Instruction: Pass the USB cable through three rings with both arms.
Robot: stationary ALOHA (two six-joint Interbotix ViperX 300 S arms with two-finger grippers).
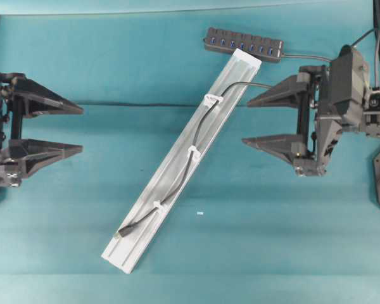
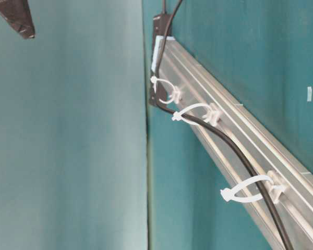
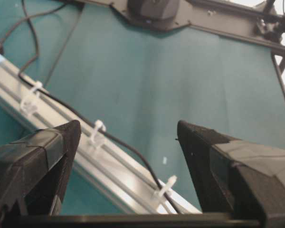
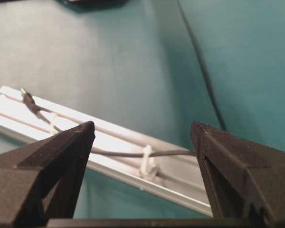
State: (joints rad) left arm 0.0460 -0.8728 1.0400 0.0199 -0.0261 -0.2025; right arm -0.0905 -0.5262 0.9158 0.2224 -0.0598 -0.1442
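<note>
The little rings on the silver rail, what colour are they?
White. The three rings show best in the table-level view.

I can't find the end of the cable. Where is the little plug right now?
In the overhead view, the plug lies on the silver rail near its lower-left end, just past the lowest white ring.
</note>
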